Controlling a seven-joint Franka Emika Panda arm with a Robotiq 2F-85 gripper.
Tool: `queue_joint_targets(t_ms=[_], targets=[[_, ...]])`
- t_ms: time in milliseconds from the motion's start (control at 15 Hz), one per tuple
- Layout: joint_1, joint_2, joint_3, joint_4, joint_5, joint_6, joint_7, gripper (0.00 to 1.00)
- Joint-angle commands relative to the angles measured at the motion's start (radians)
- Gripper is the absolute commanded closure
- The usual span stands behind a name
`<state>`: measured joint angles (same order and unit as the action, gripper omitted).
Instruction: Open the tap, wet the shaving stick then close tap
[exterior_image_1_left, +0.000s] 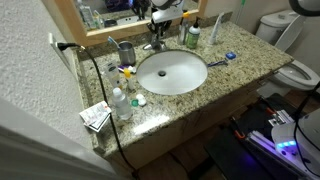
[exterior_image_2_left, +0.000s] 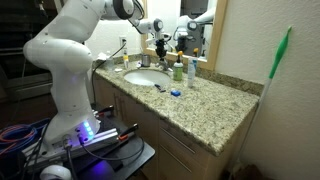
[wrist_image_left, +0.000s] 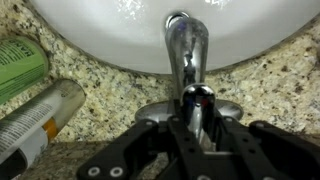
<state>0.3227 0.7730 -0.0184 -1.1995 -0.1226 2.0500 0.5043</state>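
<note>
In the wrist view we look down past the gripper (wrist_image_left: 196, 122), whose black fingers (wrist_image_left: 176, 135) are drawn in on either side of the lever handle of the tap (wrist_image_left: 186, 45), pinching it as far as we can make out. The pads themselves are hidden behind the lever, and the bottom of the frame cuts off the linkage. The lever carries a red and blue mark, and the chrome spout runs from it out over the white basin (wrist_image_left: 120, 20), of which only the near rim shows. On the granite countertop (wrist_image_left: 110, 90), toward the picture's left, a green-and-white bottle (wrist_image_left: 18, 62) and a pale tube (wrist_image_left: 35, 120) standing upright are both cut off by the frame edge. The shaving stick (exterior_image_1_left: 222, 59) is clear only in an exterior view. It lies flat on the countertop just beside the basin's rim, on the side toward the toilet (exterior_image_1_left: 296, 72), well apart from the gripper, and too small for us to read any detail. At the countertop's back edge, under the mirror (exterior_image_1_left: 100, 12), the arm's wrist is above the tap, with a grey metal cup (exterior_image_1_left: 126, 50) near it.
</note>
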Motion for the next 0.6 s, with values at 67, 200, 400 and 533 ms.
queue_joint_targets(t_ms=[67,200,400,533], targets=[[-0.054,-0.103,0.052,-0.128,0.107,0.119,-0.043,0.94],[-0.082,-0.170,0.069,-0.201,0.161,0.185,-0.074,0.94],[-0.122,-0.242,0.101,-0.249,0.246,0.207,-0.140,0.94],[-0.124,-0.260,0.112,-0.231,0.271,0.092,-0.162,0.48]])
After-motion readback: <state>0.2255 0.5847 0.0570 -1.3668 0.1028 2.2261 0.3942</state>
